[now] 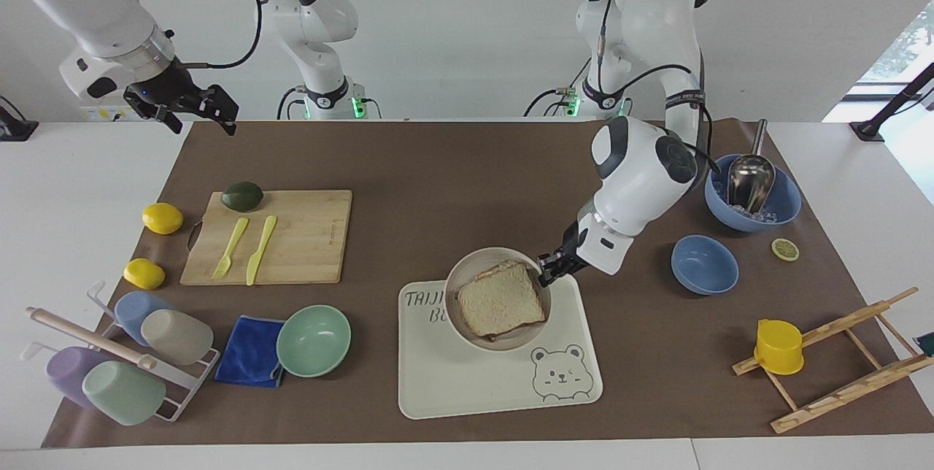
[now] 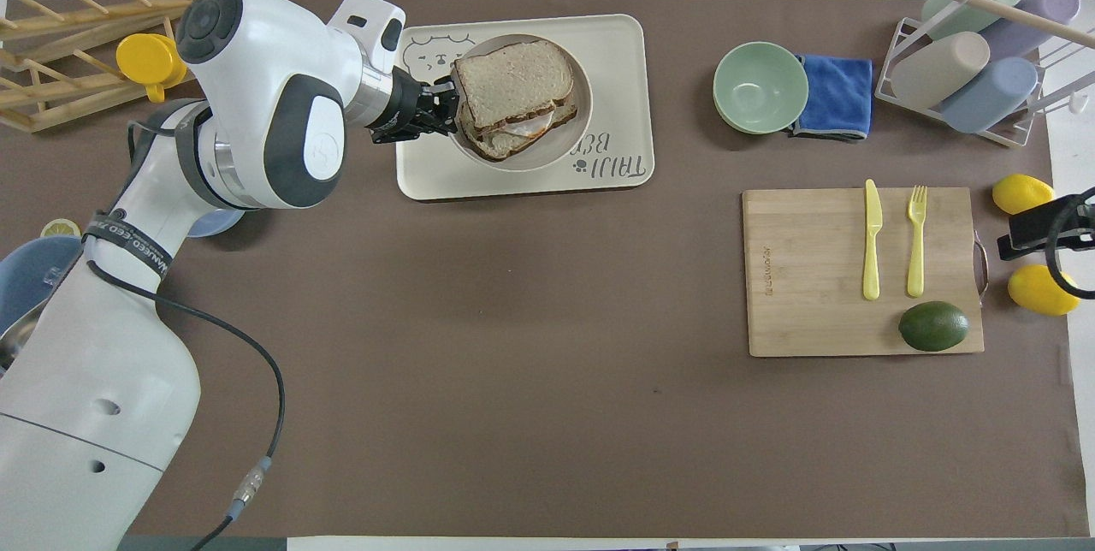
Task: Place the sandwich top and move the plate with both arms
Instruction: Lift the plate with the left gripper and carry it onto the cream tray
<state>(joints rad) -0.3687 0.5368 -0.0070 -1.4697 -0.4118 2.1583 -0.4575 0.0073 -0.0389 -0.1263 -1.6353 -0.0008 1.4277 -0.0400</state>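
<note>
Left gripper [image 1: 549,271] is clamped on the rim of the plate [image 1: 460,276] at the plate's 3 o'clock in the facing view, holding it over the bear tray [image 1: 576,390]. On the plate lies the sandwich top [image 1: 500,298], stacked on a lower slice with egg [image 2: 529,127]. Right gripper [image 1: 191,109] waits, fingers apart, over the table corner at the cutting board's [image 1: 306,236] 11 o'clock.

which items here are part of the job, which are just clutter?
In play:
- plate, held at its rim by the left gripper over the tray
- sandwich top, on the sandwich
- right gripper, waiting

Clutter:
- cutting board
- green bowl
- cup rack
</note>
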